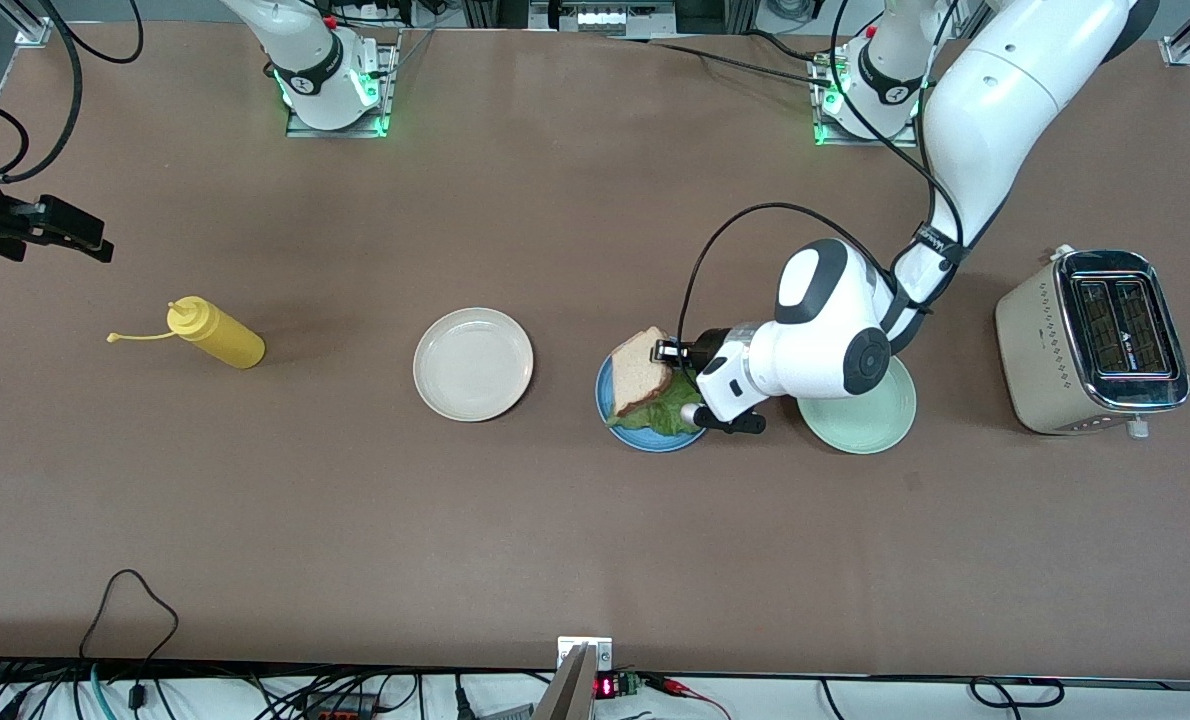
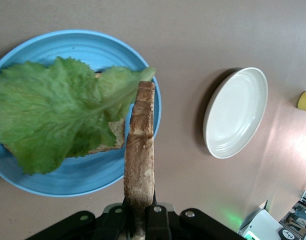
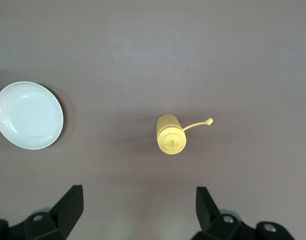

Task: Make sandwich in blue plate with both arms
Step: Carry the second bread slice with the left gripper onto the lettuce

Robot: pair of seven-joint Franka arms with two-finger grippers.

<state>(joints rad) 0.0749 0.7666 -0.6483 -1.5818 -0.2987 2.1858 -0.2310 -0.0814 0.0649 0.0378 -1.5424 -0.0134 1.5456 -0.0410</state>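
No readable text, brand or label on any object. Small black box with a red lit display [image 1: 606, 687] below the counter's [image 1: 555, 560] camera-side edge; digits not legible. Dark band with pale lettering [image 1: 938, 243] on the left arm's cable; unreadable. Cream and chrome toaster [image 1: 1092, 343]: no legible marking.

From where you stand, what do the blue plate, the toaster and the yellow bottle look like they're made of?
The blue plate looks like glazed ceramic or hard plastic: its rim is glossy and ridged. The toaster seems to have a cream painted or plastic body with a shiny chrome-like metal top that reflects light. The yellow bottle looks like soft matte plastic, like a squeeze bottle, though that is a guess.
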